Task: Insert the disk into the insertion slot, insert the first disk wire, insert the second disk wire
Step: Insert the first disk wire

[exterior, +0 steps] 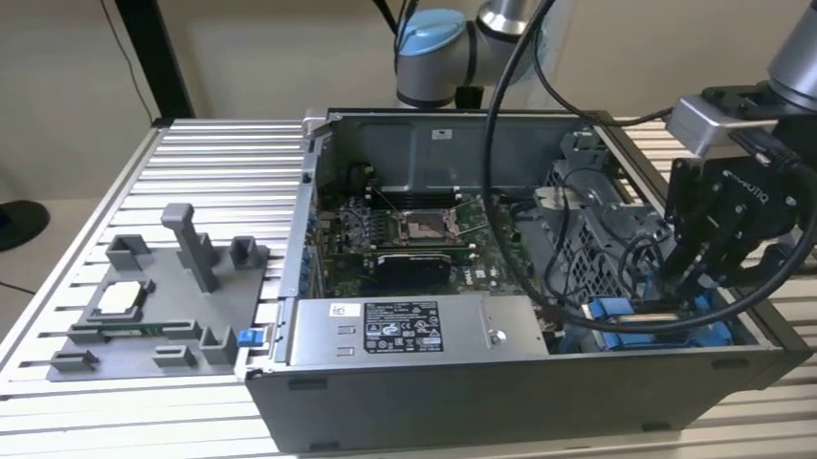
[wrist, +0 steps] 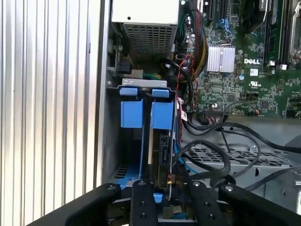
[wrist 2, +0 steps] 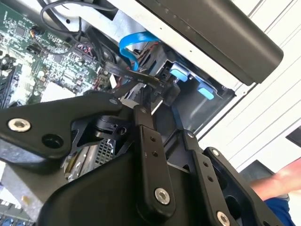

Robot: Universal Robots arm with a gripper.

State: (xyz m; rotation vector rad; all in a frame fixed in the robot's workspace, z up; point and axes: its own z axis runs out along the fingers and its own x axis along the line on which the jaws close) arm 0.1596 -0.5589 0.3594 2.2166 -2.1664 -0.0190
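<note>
The disk (wrist: 163, 147) stands on edge inside the insertion slot (wrist: 141, 83), its blue carrier tabs (wrist: 161, 115) at the bay's mouth. In the exterior view the slot (exterior: 645, 323) is at the case's near corner on that view's right. My gripper (exterior: 667, 304) reaches down into it. In the first wrist view the gripper (wrist: 168, 200) sits over the disk's connector end, its fingers (wrist: 142, 200) close around a thin black wire connector (wrist: 168, 184). In the second wrist view the gripper (wrist 2: 157, 106) is just behind a flat black wire (wrist 2: 138, 76) and a looped blue wire (wrist 2: 132, 44).
The open case holds a grey power-supply box (exterior: 408, 330), a motherboard (exterior: 408, 239) and loose black cables (wrist: 221, 155) beside the bay. A grey fixture (exterior: 153, 306) sits on the ribbed table at the exterior view's left. A person's arm (wrist 2: 282, 186) is near the table edge.
</note>
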